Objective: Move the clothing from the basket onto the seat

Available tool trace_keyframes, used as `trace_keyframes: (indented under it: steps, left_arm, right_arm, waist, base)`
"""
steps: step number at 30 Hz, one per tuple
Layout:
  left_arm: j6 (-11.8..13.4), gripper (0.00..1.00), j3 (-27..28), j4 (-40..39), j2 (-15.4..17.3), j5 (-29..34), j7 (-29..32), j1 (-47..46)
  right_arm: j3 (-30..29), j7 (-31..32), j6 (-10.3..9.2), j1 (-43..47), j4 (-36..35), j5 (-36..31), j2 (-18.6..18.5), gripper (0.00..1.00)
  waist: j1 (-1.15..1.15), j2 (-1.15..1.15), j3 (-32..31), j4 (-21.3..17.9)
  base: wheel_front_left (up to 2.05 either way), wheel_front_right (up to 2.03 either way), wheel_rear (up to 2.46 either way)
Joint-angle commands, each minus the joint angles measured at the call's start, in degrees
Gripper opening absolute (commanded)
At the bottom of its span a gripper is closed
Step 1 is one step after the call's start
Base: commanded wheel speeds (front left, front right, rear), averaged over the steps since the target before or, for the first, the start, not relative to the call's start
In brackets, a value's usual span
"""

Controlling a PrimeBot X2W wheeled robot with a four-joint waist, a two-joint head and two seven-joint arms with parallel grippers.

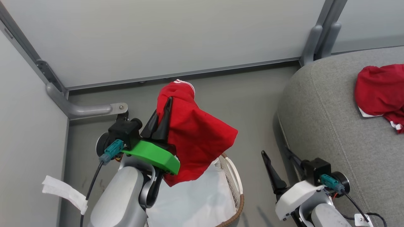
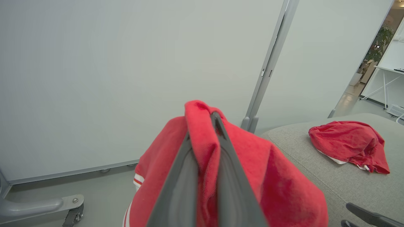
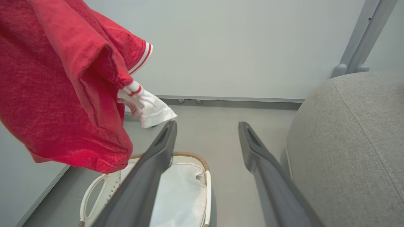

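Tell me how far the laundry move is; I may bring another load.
Done: one red garment lies on the seat. In hand: the left gripper is shut on a second red garment, lifted above the basket. Left: carrying it to the seat. The basket's visible part holds just its white liner; the right gripper is open.

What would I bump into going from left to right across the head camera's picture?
white strip → left tool → red garment it pinches → right tool → grey seat → red garment lying on it
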Motion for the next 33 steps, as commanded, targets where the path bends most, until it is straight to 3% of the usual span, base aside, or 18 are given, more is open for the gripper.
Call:
trace_keyframes:
  steps: [1, 8, 18, 33]
  left_arm:
    - [-0.2, 0.0, 0.2, -0.1, 0.0, 0.2, -0.2, 1.3]
    - [-0.2, 0.0, 0.2, -0.6, -0.3, 0.4, -0.2, 2.3]
    - [-0.2, 0.0, -0.9, -0.7, -0.5, 0.2, -0.2, 2.6]
    - [-0.2, 0.0, -6.3, -1.2, -0.5, -2.2, -0.2, 1.8]
  right_arm:
    - [0.5, -0.1, -0.08, 1.2, 0.5, -0.3, -0.2, 1.0]
    - [5.8, -0.1, -0.08, 1.8, 2.3, -1.7, -0.2, 1.0]
    - [17.2, -0.1, -0.08, -4.9, 3.1, -1.2, -0.6, 1.0]
    - [23.5, -0.1, -0.08, -13.6, 8.4, -0.3, -0.2, 1.0]
  waist:
    - [0.0, 0.0, -1.5, 0.5]
    - [0.0, 0.0, -2.9, 1.1]
    - [0.0, 0.0, -3.0, 2.6]
    - [0.0, 0.0, -3.5, 6.9]
  base:
    - [0.0, 0.0, 0.0]
    - [0.0, 0.0, 0.0]
    - [0.0, 0.0, 0.0]
    - [0.0, 0.0, 0.0]
